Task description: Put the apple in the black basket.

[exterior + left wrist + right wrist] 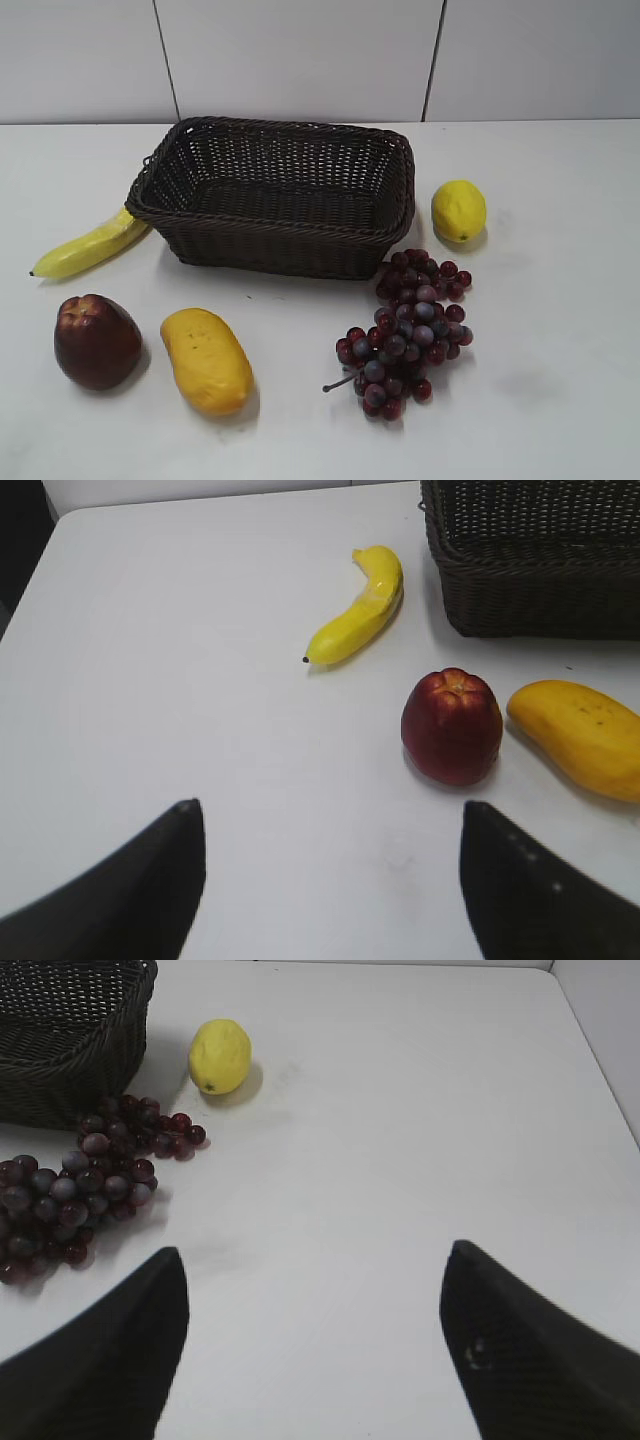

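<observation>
You have everything left: the apple [452, 726] sits on the table outside the empty black basket [272, 190], and both the left gripper [330, 880] and right gripper [315, 1350] are spread wide, holding nothing

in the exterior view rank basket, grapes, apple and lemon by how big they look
1. black basket, clearly largest
2. grapes
3. apple
4. lemon, smallest, though it lies farther from the camera than the apple, so that gap is partly nearness
</observation>
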### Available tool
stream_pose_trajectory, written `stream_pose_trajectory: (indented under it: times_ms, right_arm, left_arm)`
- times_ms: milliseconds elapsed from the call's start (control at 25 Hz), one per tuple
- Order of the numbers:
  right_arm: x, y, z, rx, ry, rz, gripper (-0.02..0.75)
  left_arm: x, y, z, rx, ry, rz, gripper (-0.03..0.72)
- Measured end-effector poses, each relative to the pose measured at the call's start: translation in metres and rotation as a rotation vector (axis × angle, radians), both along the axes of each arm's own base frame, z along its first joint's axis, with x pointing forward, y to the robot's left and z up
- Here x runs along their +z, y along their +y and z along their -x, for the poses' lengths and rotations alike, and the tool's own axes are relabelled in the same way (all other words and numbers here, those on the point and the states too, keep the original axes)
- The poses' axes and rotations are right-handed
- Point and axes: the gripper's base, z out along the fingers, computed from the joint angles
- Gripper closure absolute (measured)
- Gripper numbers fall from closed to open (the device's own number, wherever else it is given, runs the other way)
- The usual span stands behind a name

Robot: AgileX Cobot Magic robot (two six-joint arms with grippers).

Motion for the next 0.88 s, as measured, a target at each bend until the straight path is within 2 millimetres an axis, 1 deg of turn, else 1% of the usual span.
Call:
stream_pose_trajectory:
  times_ms: [640,800,880]
  right_arm:
    - [0.000,0.000,0.000,0.000,0.000,0.000,0.147]
    - [0.000,0.000,0.000,0.000,0.000,0.000,0.148]
    - [0.000,0.000,0.000,0.000,0.000,0.000,0.148]
  left_arm:
    - [0.001,0.000,-0.001,-0.001,-0.002,0.003,0.095]
    - [0.017,-0.001,-0.013,0.001,0.004,0.016,0.072]
    - [0.026,-0.001,-0.027,0.009,0.011,0.020,0.046]
